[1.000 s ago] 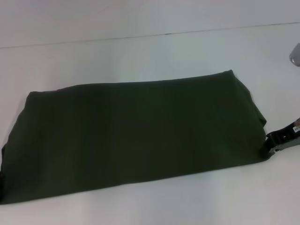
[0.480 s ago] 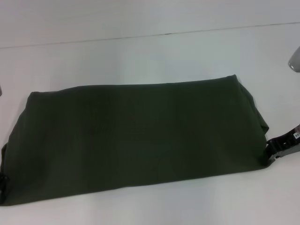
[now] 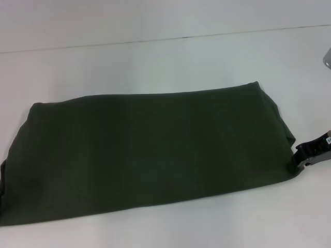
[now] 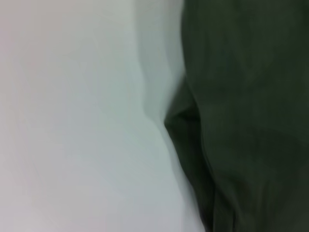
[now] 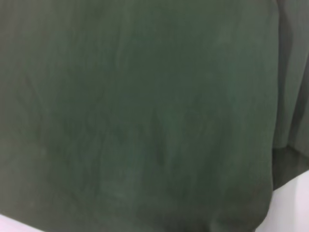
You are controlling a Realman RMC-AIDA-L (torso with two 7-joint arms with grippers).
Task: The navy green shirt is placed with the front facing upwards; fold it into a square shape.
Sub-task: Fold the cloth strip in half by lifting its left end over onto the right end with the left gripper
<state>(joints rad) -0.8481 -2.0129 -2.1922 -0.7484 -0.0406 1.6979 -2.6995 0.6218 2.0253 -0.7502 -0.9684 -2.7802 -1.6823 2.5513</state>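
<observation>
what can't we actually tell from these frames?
- Right tool: head view shows it at the right end of the navy green shirt, mostly cut off by the picture edge; whether it grips the cloth is unclear.
- Left tool: in no view; the left wrist view shows only shirt edge and table.
- Chest print and collar: none visible; plain green faces up.
- Right wrist view: cloth fills it, with fold layers readable only at the right edge.
</observation>
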